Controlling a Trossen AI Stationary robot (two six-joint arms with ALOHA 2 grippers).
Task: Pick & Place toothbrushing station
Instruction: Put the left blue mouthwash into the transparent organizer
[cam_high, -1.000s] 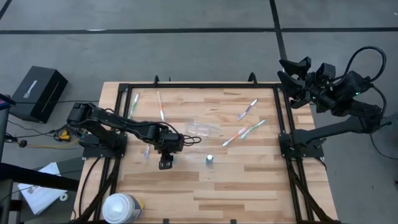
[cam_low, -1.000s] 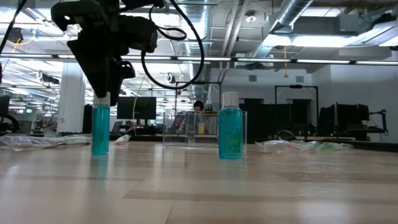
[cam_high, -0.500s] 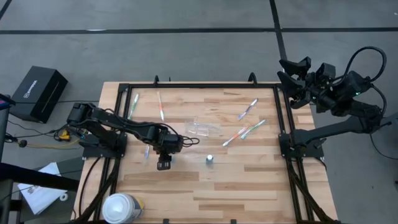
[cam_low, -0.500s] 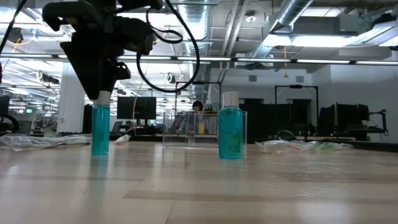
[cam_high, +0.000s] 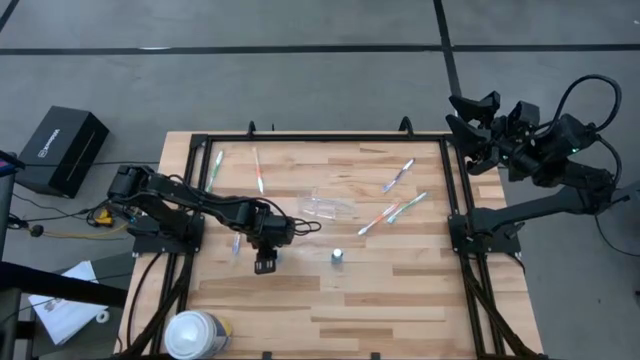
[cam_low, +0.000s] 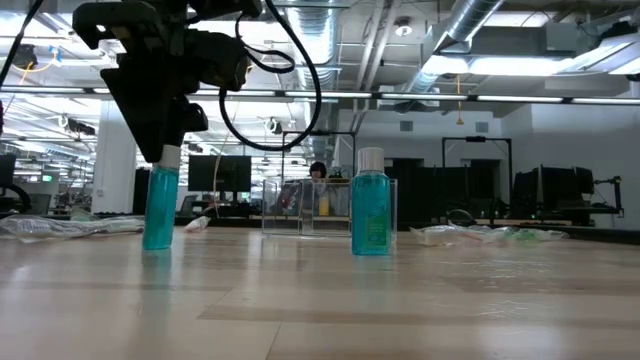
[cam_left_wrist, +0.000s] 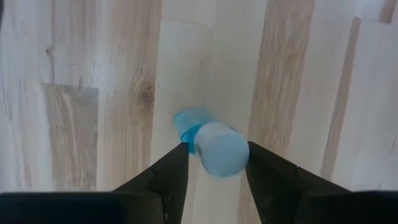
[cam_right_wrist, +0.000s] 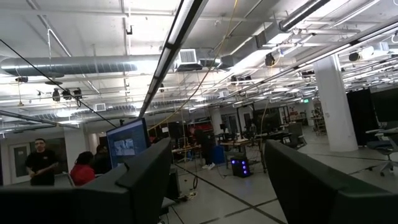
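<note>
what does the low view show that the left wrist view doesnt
Only the low view shows a second blue bottle standing upright near the middle of the table, the clear cup behind it, wrapped toothbrushes lying flat, and the room behind. Only the left wrist view looks straight down past the pincer's fingers onto the wood table. Both show the left pincer closing around the white cap of the tilted blue bottle.

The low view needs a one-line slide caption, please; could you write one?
Left pincer closing on the white cap of a tilted teal bottle; a second bottle stands upright.
</note>
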